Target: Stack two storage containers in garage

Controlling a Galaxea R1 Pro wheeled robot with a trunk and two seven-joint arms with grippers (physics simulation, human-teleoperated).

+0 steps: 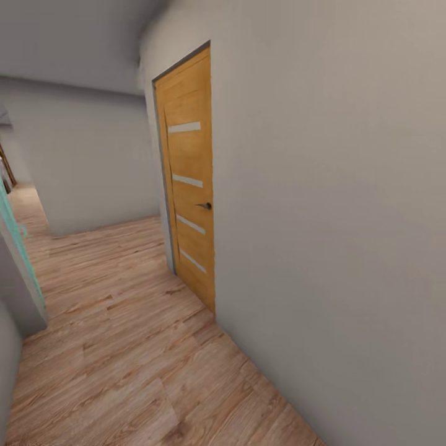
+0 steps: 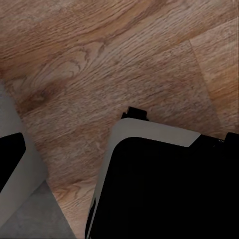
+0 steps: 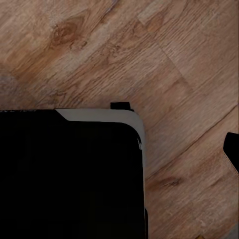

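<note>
1. A corridor is being viewed from the head camera: a light wood-plank floor (image 1: 124, 347) is running ahead between pale grey-white walls (image 1: 334, 217), the right-hand wall standing close by.

2. A honey-coloured wooden door with four pale horizontal strips and a small dark lever handle (image 1: 189, 186) is being shown shut in that right-hand wall, a short way ahead.

3. At the left edge of the head view, a thin teal-green upright edge (image 1: 18, 241) is being seen against a grey wall corner; what it belongs to cannot be told.

4. In the left wrist view, the same wood planking (image 2: 109, 59) is being looked down upon, with a black body edged in pale grey (image 2: 164, 184), a part of the robot, lying below the camera, and a second grey-and-black part (image 2: 20, 169) beside it.

5. In the right wrist view, a similar black, grey-edged robot part (image 3: 69, 174) is being shown over the wood planks (image 3: 149, 55), so both arms are being held pointing down towards the floor beside the robot's body.

6. The state of the jaws of either arm cannot be told.

7. The two orange-red storage containers cannot be placed from these views; the robot is being seen on wooden flooring, not on grey concrete.
</note>
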